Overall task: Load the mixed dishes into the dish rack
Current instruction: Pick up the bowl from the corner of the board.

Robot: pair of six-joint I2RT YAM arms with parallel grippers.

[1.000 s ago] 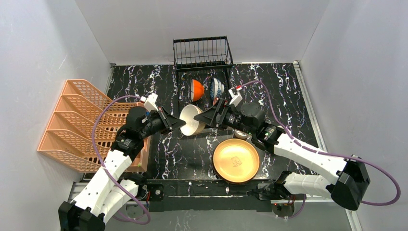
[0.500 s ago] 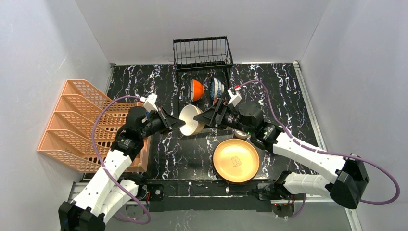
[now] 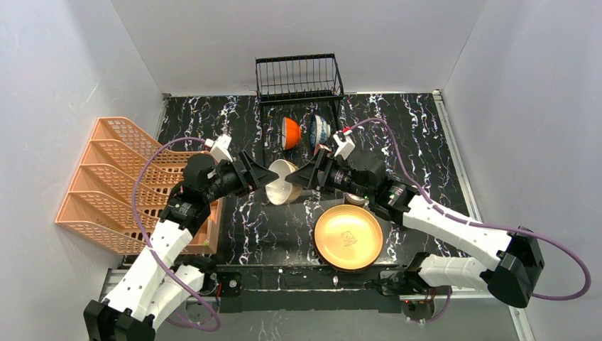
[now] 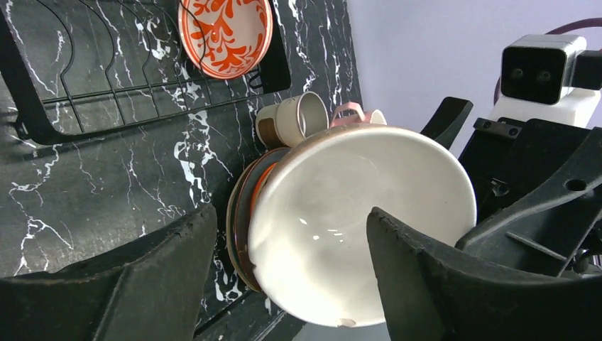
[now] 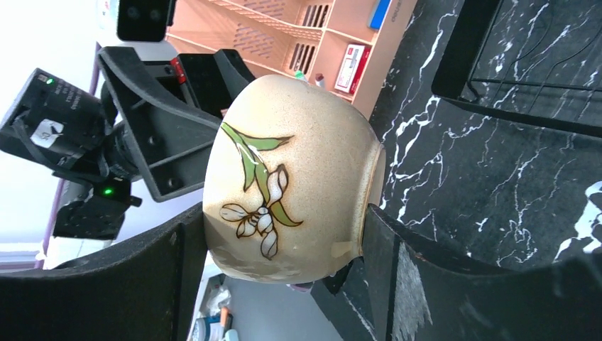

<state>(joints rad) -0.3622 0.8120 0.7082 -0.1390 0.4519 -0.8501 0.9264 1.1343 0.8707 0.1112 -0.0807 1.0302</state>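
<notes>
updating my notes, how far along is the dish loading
Done: red bowl and blue bowl stand in the rack. In hand: cream bowl gripped by the right gripper, left gripper open around it. Left: yellow plate, stacked plates, cup, mug.

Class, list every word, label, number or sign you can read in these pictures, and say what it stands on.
None can be read.
Red box in the orange rack: white label, too small to read.
Yellow plate: centre mark, too blurred to read.
Cream bowl: painted flower only, no writing.
</notes>
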